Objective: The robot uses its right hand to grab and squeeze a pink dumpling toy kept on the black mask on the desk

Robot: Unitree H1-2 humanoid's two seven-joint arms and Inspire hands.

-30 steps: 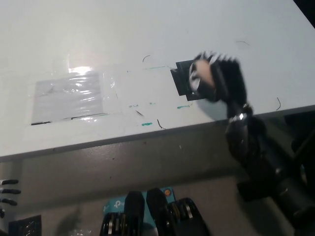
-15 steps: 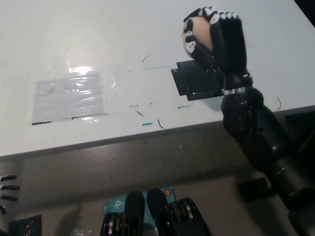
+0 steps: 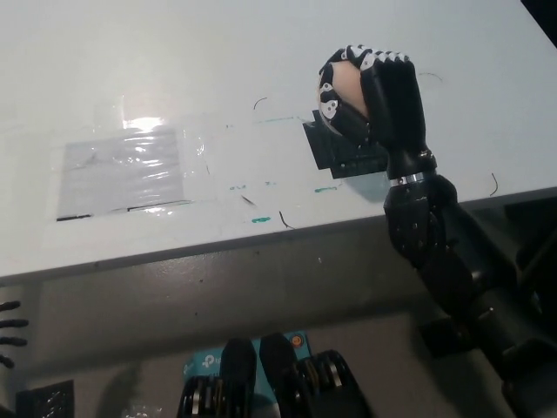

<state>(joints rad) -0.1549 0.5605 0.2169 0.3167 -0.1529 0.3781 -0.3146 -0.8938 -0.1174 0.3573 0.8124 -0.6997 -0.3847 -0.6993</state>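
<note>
And here's the black right hand (image 3: 370,100), up over the far side of the white desk (image 3: 261,52), fingers (image 3: 335,96) curled tight and pressed around the pink dumpling toy (image 3: 345,83). You can only catch a pale pink patch of the toy peeking out between those dark fingers; the rest is swallowed by the grip. The hand sits right over the black mask (image 3: 335,152), covering its upper right portion, so the mask shows as a dark square edge poking out to the left and below the fingers. The toy isn't touching the mask but lifted well off it. The black forearm runs down from the wrist toward the bottom right, crossing the front edge of the desk. Off to the left on the desk there's a shiny clear plastic sheet (image 3: 122,170) taped flat, catching a bright glare at its top edge, well apart from the mask. Between the two, a few green tape marks (image 3: 259,220) and thin dark scribbles dot the surface. Down at the lower left edge, the left hand (image 3: 10,324) rests below the desk, only dark fingertips in view, held slightly apart from each other and holding nothing.
</note>
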